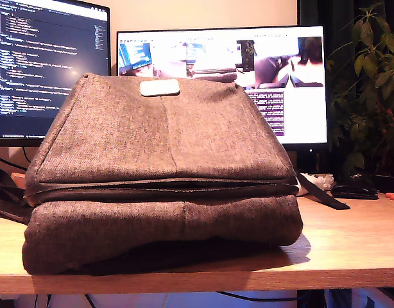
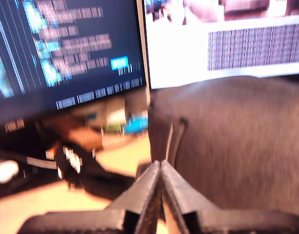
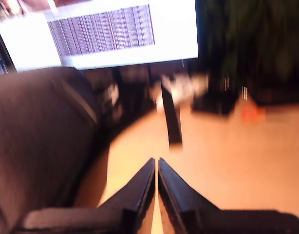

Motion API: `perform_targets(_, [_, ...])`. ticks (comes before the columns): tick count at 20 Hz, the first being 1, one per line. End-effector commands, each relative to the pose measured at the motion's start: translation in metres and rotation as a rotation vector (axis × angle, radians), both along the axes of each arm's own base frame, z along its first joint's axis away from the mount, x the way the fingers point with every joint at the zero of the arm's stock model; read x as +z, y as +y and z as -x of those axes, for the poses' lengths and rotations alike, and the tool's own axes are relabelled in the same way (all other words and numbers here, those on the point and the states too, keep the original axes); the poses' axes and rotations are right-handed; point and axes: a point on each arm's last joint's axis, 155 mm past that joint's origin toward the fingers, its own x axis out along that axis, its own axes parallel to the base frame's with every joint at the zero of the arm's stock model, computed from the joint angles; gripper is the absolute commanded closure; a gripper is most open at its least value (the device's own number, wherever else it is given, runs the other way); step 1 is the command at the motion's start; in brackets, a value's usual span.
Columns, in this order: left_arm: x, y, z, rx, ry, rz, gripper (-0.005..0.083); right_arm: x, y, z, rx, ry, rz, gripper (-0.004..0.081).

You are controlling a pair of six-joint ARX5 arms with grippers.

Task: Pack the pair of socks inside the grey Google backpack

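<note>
The backpack [image 1: 162,179] lies flat on the bench [image 1: 351,244]; no socks show. It looks soft and floppy, so grab its flap edge. My first gripper [image 2: 160,168] and second gripper [image 3: 156,165] are closed, holding nothing.

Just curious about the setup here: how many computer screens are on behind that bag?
2. A dark code monitor at the exterior view's left, a brighter monitor to its right, both behind the grey backpack, which may hide more.

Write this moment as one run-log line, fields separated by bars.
backpack: flat on desk | socks: unseen | my first gripper: shut, empty | my second gripper: shut, empty
</note>
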Motion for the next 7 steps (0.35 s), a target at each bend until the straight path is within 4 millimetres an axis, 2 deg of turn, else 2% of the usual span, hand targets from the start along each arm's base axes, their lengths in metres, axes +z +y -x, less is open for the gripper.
perform_targets(1, [-0.016, -0.001, 0.001, -0.003, 0.051, -0.006, 0.0795, -0.013, 0.001, 0.003, 0.002, 0.049, -0.009, 0.0781])
perform_targets(5, [-0.041, 0.000, 0.007, -0.003, 0.152, -0.021, 0.0795, -0.041, 0.002, 0.014, 0.001, 0.170, -0.023, 0.0781])
perform_targets(7, [-0.052, 0.001, 0.011, -0.003, 0.197, -0.028, 0.0795, -0.046, 0.002, 0.016, -0.002, 0.192, -0.021, 0.0781])
